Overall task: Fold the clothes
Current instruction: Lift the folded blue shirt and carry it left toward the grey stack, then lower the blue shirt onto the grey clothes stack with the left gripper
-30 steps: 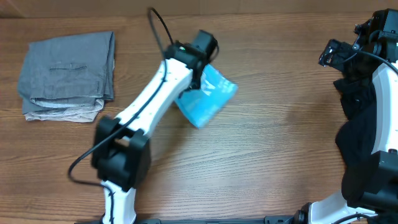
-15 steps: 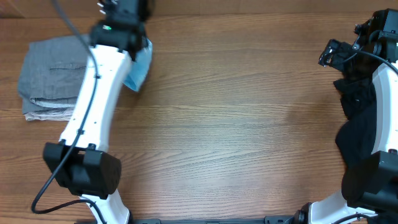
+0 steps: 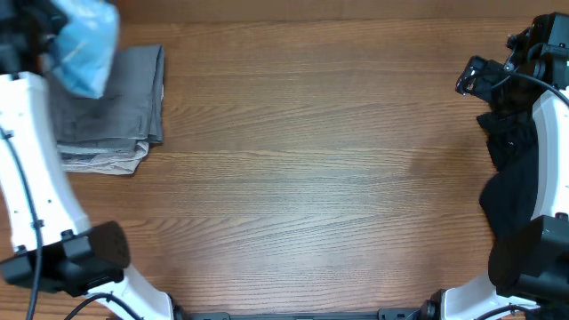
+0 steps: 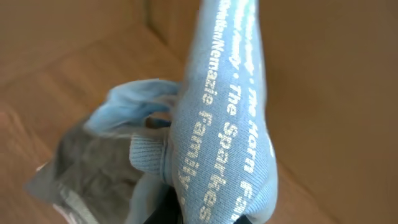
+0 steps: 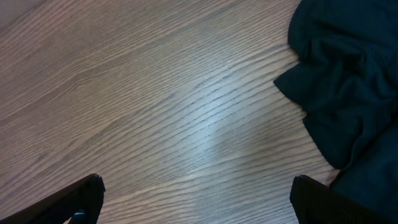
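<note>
Left arm stretches toward the far corner, left tool clamped tight; right tool spread wide.

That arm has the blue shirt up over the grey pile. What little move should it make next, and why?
Probably ease straight down. The left arm holds the light blue T-shirt bunched in the air above the folded grey trousers, which lie below it; letting go now would likely drop it untidily.

White lettering runs along the light blue T-shirt just ahead of the left pincer, partly legible as "Nemazie Family", "The Sparkes F" and "The Horn F".
</note>
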Motion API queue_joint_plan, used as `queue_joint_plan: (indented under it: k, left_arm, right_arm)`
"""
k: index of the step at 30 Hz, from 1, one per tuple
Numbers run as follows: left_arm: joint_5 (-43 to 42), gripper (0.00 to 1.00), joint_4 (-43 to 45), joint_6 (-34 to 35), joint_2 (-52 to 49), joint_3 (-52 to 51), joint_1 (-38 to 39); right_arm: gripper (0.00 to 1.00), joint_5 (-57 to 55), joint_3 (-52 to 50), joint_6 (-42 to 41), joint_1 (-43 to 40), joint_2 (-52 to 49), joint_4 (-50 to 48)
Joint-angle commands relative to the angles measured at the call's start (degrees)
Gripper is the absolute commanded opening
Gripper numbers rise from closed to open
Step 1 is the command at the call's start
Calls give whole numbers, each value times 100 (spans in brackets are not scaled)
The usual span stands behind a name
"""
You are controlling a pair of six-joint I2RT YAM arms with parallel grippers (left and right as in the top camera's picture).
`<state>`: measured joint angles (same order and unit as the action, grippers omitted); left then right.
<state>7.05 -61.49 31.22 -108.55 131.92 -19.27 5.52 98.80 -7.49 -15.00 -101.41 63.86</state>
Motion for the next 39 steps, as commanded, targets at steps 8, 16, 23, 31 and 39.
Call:
queue_joint_plan:
  k: [8,16,23,31,39]
  left_arm:
    - [-2656,4,-170,981,-385,131,-1401]
    - [-3132,4,-2,2037,-988,131,-1447]
    - [-4033,4,1123,1976,-1397,131,-1447]
    - [-3359,4,964,1482,-1392,131,-1373]
    - [-3880,4,1764,1792,-1392,131,-1399]
  right_arm:
    - [100,-35,15,-24,-17,35,-31]
    - [100,-35,15,-24,-17,35,-31]
    - [100,-35,15,-24,-17,35,-31]
    - [100,-35,15,-24,-17,35,-31]
    - [100,-35,15,-24,-17,35,-31]
